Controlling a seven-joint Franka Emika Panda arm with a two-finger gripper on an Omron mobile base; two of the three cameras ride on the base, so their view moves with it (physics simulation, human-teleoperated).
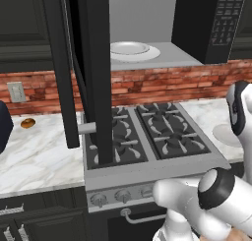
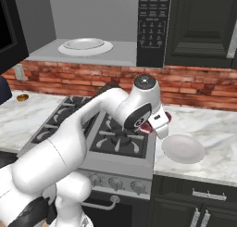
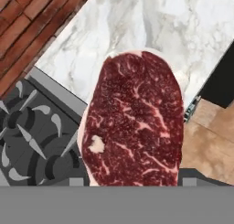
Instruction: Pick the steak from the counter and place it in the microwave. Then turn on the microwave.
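The steak (image 3: pixel 135 122), a dark-red slab with pale streaks, hangs close under the hand camera, over the seam between stovetop and counter (image 3: pixel 151 26), and hides the fingertips. From the right base view my gripper (image 2: pixel 156 124) is shut on the steak (image 2: pixel 146 127), held a little above the counter (image 2: pixel 208 124) just right of the stove. The microwave (image 2: pixel 152 22) stands above the stove with its door (image 1: pixel 88 63) swung open to the left. Its grey interior holds a white round plate (image 1: pixel 129 49). The keypad (image 1: pixel 227 14) is on its right side.
A white plate (image 2: pixel 183 148) lies on the counter right of the gripper. The stovetop (image 2: pixel 115 133) with black grates sits under the arm. A small orange-brown item (image 1: pixel 27 122) rests on the left counter (image 1: pixel 34 151). A red brick wall (image 2: pixel 199 87) runs behind.
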